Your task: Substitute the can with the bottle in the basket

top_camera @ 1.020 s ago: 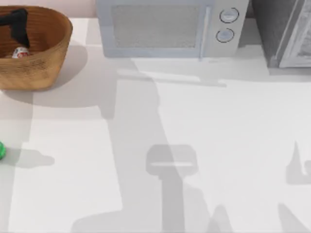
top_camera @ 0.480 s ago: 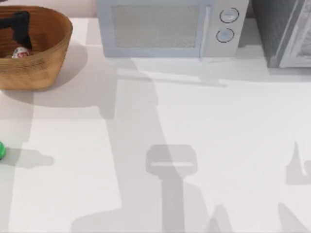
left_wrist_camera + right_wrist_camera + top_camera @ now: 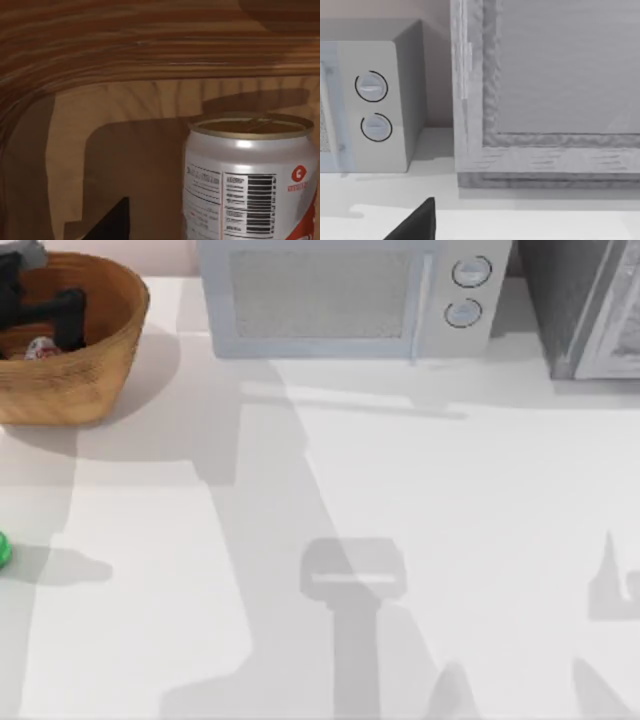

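Note:
The orange-brown wicker basket point(image 3: 100, 360) stands at the table's far left corner. Inside it the red-and-white can point(image 3: 38, 348) stands upright, seen close in the left wrist view as the can point(image 3: 250, 180) with its gold top against the basket wall point(image 3: 125, 55). My left gripper point(image 3: 64, 324) is down in the basket just beside the can, open, with nothing held; one black fingertip point(image 3: 112, 225) shows left of the can. The green bottle point(image 3: 3, 550) sits at the table's left edge, mostly cut off. My right arm is parked; its fingertip point(image 3: 417, 222) hovers over the table.
A grey microwave point(image 3: 345, 295) stands along the back, with its dials point(image 3: 372, 107) facing the right wrist camera. A grey cabinet point(image 3: 590, 305) fills the back right corner. The white tabletop point(image 3: 400, 540) carries only arm shadows.
My left gripper has turned inside the basket, its dark body now lying more sideways and reaching further right above the can. The can, bottle and basket stay put.

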You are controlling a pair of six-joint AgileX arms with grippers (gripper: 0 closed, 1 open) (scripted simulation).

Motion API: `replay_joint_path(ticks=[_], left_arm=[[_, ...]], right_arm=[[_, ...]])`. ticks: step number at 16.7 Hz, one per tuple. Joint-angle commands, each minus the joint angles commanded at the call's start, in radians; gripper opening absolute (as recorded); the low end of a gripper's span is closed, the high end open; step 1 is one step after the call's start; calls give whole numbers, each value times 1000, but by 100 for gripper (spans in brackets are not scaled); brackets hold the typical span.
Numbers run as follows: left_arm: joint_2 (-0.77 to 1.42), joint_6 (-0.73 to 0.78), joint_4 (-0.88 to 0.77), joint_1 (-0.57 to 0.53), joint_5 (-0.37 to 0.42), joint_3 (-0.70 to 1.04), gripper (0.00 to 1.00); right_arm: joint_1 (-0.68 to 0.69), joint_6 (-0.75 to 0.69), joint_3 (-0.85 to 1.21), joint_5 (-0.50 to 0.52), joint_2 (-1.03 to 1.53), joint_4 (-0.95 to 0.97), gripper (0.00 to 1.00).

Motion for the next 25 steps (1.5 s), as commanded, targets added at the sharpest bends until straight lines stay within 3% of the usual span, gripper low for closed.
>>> replay_joint_path(ticks=[6,19,25], left_arm=[[4,-3,18,-3,0,-13,100],[4,-3,18,-3,0,-13,2],[4,-3,18,-3,0,-13,0]], right_arm=[[0,0,0,0,0,0,100],[0,0,0,0,0,0,100],[0,0,0,0,0,0,100]])
